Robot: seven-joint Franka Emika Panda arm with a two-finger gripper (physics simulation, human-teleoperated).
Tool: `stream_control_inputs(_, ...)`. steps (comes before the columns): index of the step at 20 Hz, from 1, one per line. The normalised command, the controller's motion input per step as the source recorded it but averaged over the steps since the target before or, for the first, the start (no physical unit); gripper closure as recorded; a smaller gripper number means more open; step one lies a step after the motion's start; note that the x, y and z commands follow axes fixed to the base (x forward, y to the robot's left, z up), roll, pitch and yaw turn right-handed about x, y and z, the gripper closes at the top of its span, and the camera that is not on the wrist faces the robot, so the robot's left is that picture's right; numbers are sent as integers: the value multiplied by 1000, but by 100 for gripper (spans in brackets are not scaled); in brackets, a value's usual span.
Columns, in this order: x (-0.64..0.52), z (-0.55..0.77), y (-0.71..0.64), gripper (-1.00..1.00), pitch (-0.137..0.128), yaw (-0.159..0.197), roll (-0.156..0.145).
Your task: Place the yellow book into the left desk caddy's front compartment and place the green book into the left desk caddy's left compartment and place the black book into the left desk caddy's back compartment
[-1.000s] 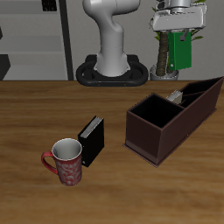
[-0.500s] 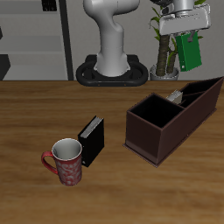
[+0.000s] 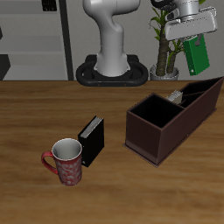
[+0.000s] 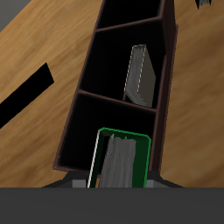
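Observation:
My gripper (image 3: 194, 37) is shut on the green book (image 3: 199, 58) and holds it tilted, high above the far end of the left desk caddy (image 3: 154, 140), a long dark maroon box. In the wrist view the green book (image 4: 117, 163) hangs over an end section of the caddy (image 4: 166, 87). The yellow book (image 4: 140, 74) stands in the middle section, and its top shows in the exterior view (image 3: 178, 94). The black book (image 3: 92, 140) stands on the table beside the mug, apart from the caddy. It shows as a small piece at the top right edge of the wrist view (image 4: 26, 94).
A red patterned mug (image 3: 66, 162) stands near the table's front edge, next to the black book. The robot's base (image 3: 110, 72) and a potted plant (image 3: 162, 54) are at the back. A grey shelf unit (image 3: 35, 39) stands behind the table.
My gripper has carried the green book sideways and slightly forward, farther toward the caddy's far end, and tilted it more. The black book, mug and caddy have not moved.

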Motion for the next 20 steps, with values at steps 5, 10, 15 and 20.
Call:
stream_control_inputs(5,187,3,55,100,-36,7,-5)
stream_control_inputs(10,134,24,-3,100,-52,16,-27)
stream_control_inputs(15,308,-78,-54,100,11,-15,-34)
stream_control_inputs(20,157,-274,94,100,41,15,5)
